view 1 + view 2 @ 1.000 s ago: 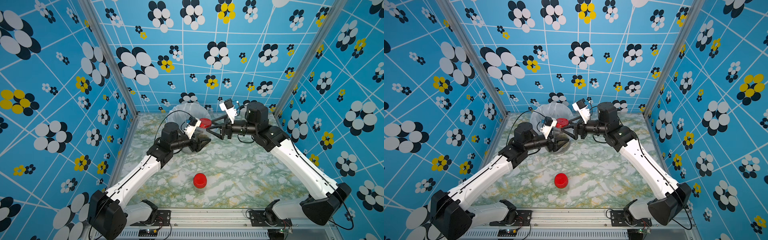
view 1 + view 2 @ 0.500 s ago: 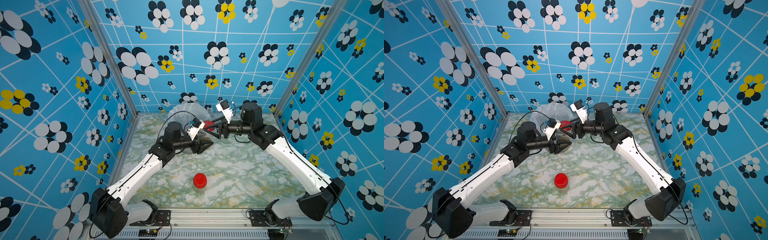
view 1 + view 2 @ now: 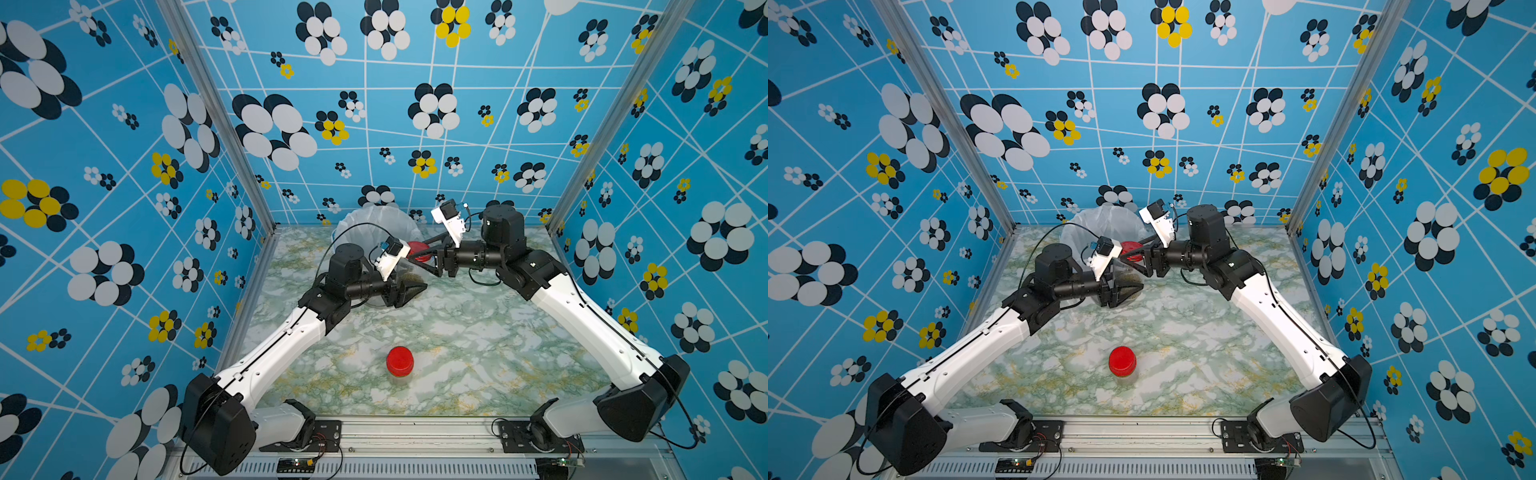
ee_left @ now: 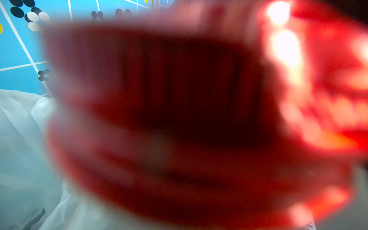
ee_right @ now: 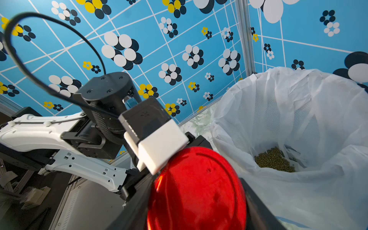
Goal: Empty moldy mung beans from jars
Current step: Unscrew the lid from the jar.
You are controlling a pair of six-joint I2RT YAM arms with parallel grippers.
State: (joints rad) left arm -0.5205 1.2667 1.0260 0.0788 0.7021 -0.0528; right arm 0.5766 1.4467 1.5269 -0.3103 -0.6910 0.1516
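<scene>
Jar [image 3: 409,276] sits at centre frame in both top views, just below the bin [image 3: 374,220], beans [image 3: 1134,293] showing olive through its clear wall. It's off the table [image 3: 457,332], it seems, carried by the left gripper [image 3: 409,291], whose jaws stand part-open around the body. That reads as a firm hold, though the fingers hide the contact. The left wrist view is no help: it's filled by a red blur, the lid right up against the lens.

And here's the right gripper [image 3: 417,254], reaching in from the right of the frame. In the right wrist view its two black fingers [image 5: 256,205] bracket the lid [image 5: 199,191], one on each side and pressed to the rim as far as I can see.

So the step is uncapping. Next, I'd say, a twist from the right wrist while the left holds the jar from turning with it. Then lift the lid clear and tip the jar over the bin.

The bin is just beside the jar, its white bag already holding a small heap of beans. Low at centre frame a second jar [image 3: 400,365] stands alone on the table, red cap on, well apart from both arms. It's not yet emptied, by the look of it.
</scene>
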